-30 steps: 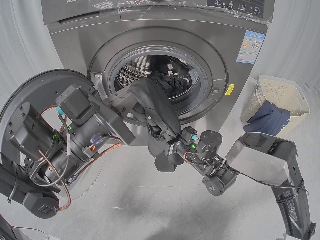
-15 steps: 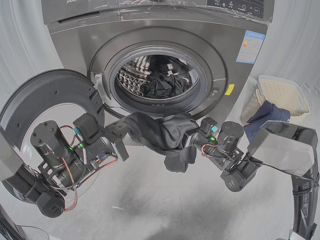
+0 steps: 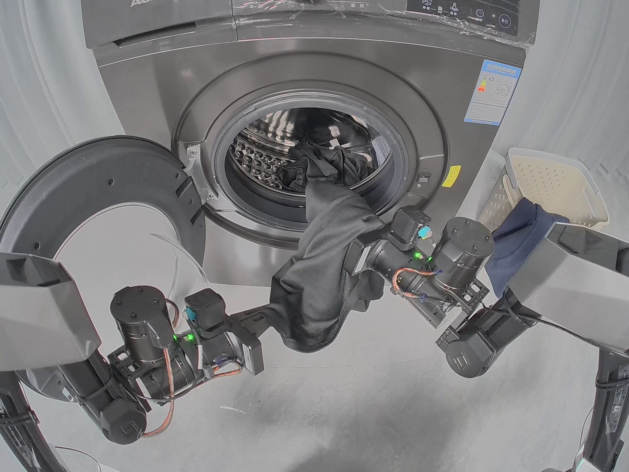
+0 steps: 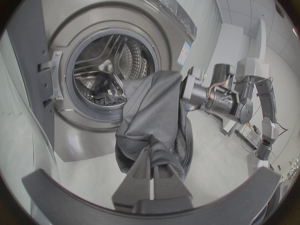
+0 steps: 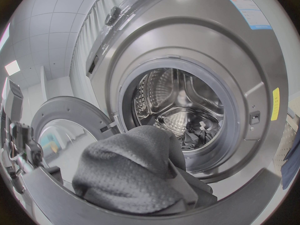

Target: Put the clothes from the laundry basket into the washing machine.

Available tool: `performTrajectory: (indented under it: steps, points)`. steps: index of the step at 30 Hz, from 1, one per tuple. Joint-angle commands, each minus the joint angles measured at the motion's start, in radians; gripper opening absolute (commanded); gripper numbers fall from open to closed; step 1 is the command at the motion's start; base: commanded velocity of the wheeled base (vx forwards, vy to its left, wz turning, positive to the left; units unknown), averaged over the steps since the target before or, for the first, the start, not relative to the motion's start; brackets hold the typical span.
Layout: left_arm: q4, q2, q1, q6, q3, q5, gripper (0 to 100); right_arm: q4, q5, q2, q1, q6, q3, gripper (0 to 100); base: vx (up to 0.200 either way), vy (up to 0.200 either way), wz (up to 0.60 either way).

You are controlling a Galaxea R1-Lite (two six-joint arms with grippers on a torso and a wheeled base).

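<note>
My L tool [image 4: 152,155] clamped on black garment [image 3: 324,263], R tool [image 3: 359,258] buried under it, grip can't tell; most hangs outside drum [image 3: 259,158], so early release could drop it on floor [image 3: 327,401].

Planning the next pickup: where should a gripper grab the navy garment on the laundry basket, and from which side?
Grip the raised fold of the navy garment where it drapes over the near rim of the laundry basket, coming from above: that ridge stands clear of the wall, so it should pinch easily.
</note>
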State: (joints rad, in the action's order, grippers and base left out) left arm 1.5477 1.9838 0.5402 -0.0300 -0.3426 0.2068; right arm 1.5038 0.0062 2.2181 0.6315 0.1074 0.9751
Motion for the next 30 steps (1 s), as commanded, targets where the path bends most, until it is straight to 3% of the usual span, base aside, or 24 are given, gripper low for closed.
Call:
performTrajectory:
  steps: [1, 5, 6, 15, 18, 19, 20, 30]
  points:
    - [0.002, 0.055, 0.000, 0.002, 0.010, 0.000, 0, -0.001, -0.002, -0.034, 0.020, 0.000, -0.001, 0, 0.000, 0.000, 0.00]
    - [0.002, 0.058, -0.002, 0.002, 0.007, 0.000, 0, -0.001, -0.002, -0.032, 0.025, 0.000, -0.001, 0, 0.000, 0.000, 0.00]
    - [0.002, 0.055, -0.002, 0.002, 0.004, 0.000, 100, -0.001, -0.002, -0.032, 0.025, 0.000, -0.001, 0, 0.000, 0.000, 0.00]
    - [0.000, 0.064, -0.008, -0.001, 0.020, 0.000, 100, -0.001, -0.002, -0.032, 0.010, -0.002, 0.005, 0, 0.000, 0.000, 0.00]
    - [0.000, 0.095, 0.003, 0.012, 0.102, 0.016, 100, -0.001, -0.002, -0.029, 0.001, 0.000, 0.007, 0, 0.000, 0.000, 0.00]
    - [0.002, 0.113, 0.007, 0.042, 0.122, 0.037, 100, -0.001, -0.002, -0.029, -0.001, 0.000, 0.010, 0, 0.000, 0.000, 0.00]
    - [0.002, 0.119, 0.009, 0.053, 0.125, 0.040, 100, -0.001, -0.002, -0.029, -0.001, -0.002, 0.010, 0, 0.000, 0.000, 0.00]
    - [0.000, 0.122, 0.009, 0.059, 0.135, 0.042, 100, -0.002, -0.002, -0.032, -0.007, -0.002, 0.017, 0, 0.000, 0.000, 0.00]
